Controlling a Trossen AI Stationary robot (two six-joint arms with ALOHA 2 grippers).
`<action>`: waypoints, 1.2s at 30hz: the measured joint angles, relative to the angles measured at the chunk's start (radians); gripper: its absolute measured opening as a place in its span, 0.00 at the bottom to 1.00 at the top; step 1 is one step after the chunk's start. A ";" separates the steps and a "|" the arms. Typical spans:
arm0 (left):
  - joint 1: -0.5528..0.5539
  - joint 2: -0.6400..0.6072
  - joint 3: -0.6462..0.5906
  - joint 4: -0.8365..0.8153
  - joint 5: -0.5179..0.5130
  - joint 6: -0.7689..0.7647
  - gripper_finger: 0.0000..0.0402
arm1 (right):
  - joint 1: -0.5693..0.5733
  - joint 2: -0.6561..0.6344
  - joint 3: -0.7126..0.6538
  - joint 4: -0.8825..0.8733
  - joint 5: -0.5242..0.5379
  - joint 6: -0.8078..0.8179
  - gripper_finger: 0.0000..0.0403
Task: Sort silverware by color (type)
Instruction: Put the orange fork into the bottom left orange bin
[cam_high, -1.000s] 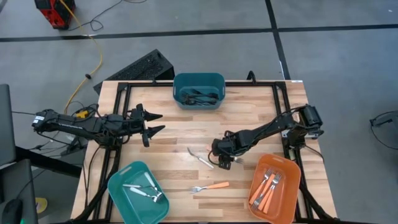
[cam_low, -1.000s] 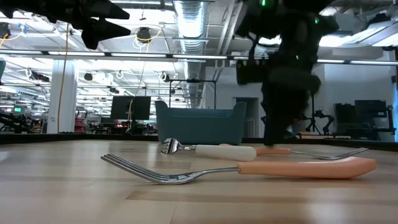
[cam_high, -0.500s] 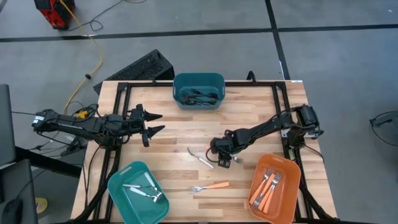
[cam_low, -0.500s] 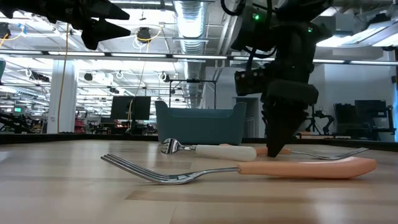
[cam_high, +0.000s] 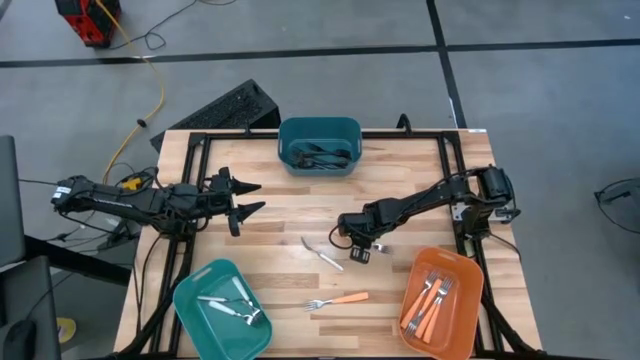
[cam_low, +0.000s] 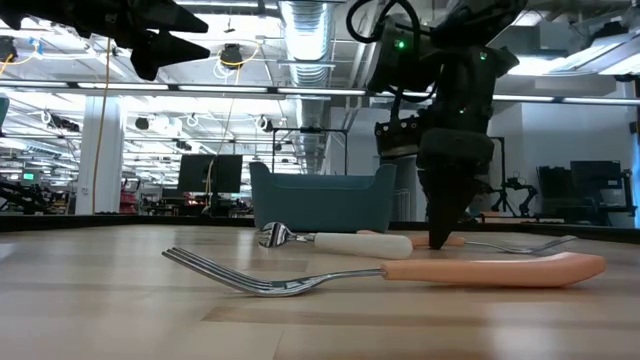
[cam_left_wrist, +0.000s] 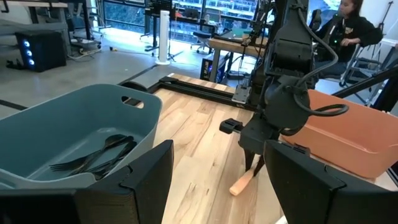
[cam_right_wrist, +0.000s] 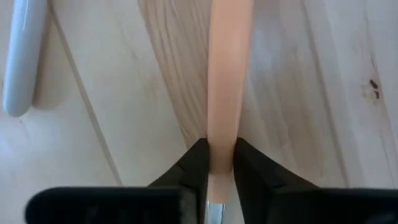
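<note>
While left arm waits, right jaws pinch orange-handled fork (cam_right_wrist: 224, 93).

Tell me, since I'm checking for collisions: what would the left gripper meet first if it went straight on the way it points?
Probably nothing on the table: the left gripper hangs open above bare tabletop, pointing toward the right arm, its likely first contact.

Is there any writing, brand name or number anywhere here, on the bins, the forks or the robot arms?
None can be read.
The teal bin, the orange bin and the orange-handled fork held by the right end effector carry no visible print.
Screens in the room behind the table are too blurred to read.
</note>
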 joint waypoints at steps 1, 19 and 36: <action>0.000 0.000 0.000 0.000 0.000 0.000 0.58 | 0.000 0.000 0.000 0.000 -0.001 -0.003 0.20; 0.000 0.000 0.000 -0.005 0.003 -0.005 0.58 | 0.046 0.009 0.120 -0.090 0.071 -0.107 0.18; 0.000 0.000 0.001 -0.009 0.002 -0.007 0.58 | 0.120 0.005 0.397 -0.484 0.143 -0.475 0.18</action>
